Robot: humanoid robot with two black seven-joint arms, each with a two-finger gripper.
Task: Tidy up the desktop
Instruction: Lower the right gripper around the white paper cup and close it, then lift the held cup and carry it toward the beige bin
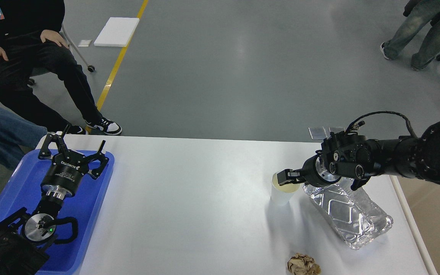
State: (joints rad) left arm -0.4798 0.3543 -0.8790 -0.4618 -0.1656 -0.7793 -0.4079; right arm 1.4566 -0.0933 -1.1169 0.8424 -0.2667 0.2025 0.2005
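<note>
The white desktop (pixel 189 206) fills the lower part of the head view. A white paper cup (pixel 281 194) stands upright on it at the right. My right gripper (pixel 285 178) reaches in from the right and sits at the cup's far rim, over its opening. Its fingers overlap, so their gap is hidden. A clear foil-like container (pixel 348 212) lies just right of the cup, under my right wrist. A crumpled brown paper ball (pixel 303 264) lies near the front edge. My left gripper (pixel 73 147) is open and empty above the blue tray (pixel 90 214).
The blue tray lies on the desktop's left end. A beige surface (pixel 434 214) borders the right edge. People sit beyond the far left corner (pixel 25 57) and stand at the far right (pixel 422 30).
</note>
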